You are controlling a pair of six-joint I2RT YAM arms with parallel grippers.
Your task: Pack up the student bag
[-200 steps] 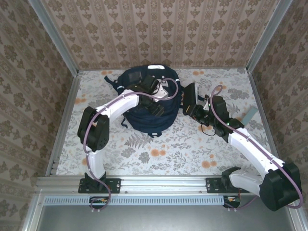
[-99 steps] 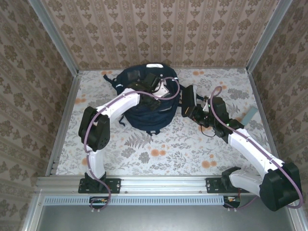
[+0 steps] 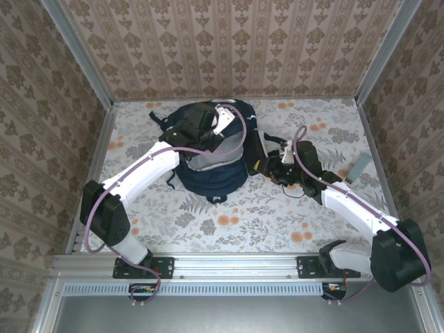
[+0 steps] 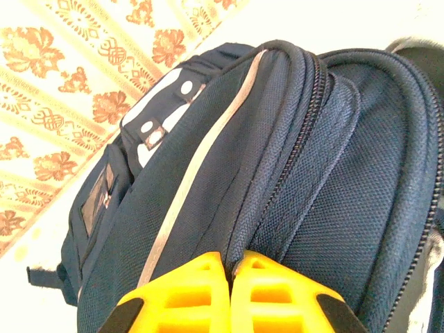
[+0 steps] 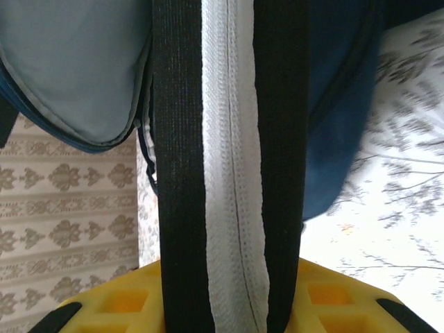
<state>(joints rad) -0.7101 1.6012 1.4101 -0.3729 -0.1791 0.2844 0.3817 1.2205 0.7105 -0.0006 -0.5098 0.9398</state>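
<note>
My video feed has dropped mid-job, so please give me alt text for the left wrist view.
Close-up of the navy student bag, with a pale stripe and a dark zip running up it. At the bottom edge the yellow left gripper is pinched shut on the fabric ridge beside the zip. The floral wall shows at upper left.

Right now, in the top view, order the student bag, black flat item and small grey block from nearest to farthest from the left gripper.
1. student bag, centre back, pinched by left gripper.
2. black flat item, right of the bag, held by right gripper.
3. small grey block, far right side.
</note>
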